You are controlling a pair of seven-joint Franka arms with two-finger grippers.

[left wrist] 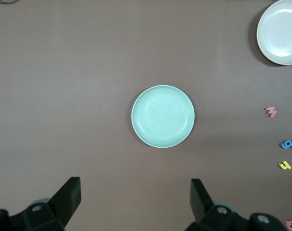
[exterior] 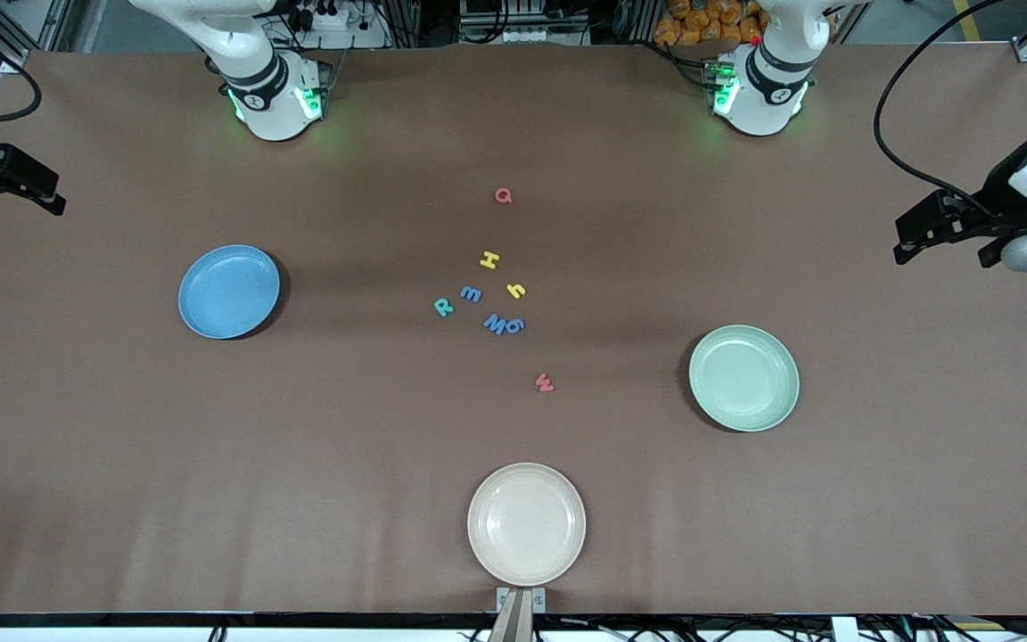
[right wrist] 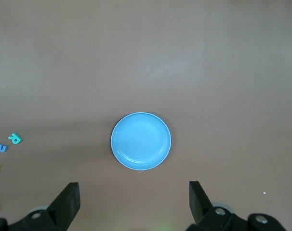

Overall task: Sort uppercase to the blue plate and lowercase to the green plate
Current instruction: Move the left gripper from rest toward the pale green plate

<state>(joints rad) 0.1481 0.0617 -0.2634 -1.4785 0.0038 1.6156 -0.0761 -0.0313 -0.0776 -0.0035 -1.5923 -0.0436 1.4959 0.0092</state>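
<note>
Mid-table, eight foam letters sit clustered between two empty plates — nothing sorted yet. Red Q [exterior: 503,195] lies nearest the bases; yellow H [exterior: 489,259], teal R [exterior: 443,308], blue m [exterior: 471,294], yellow h [exterior: 516,290], blue M [exterior: 496,324] and a touching blue g-like letter [exterior: 516,325] bunch together; red w [exterior: 545,383] lies nearer the camera. Blue plate [exterior: 201,319] sits toward the right arm's end, green plate [exterior: 711,401] toward the left's. Left gripper [left wrist: 135,202] and right gripper [right wrist: 134,202] wait high over their plates, fingers spread, holding nothing — likely a ready pose. No brands seen; the letters are the only writing.

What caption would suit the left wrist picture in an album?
Open left gripper high over the empty green plate, foam letters scattered at the frame's edge.
</note>
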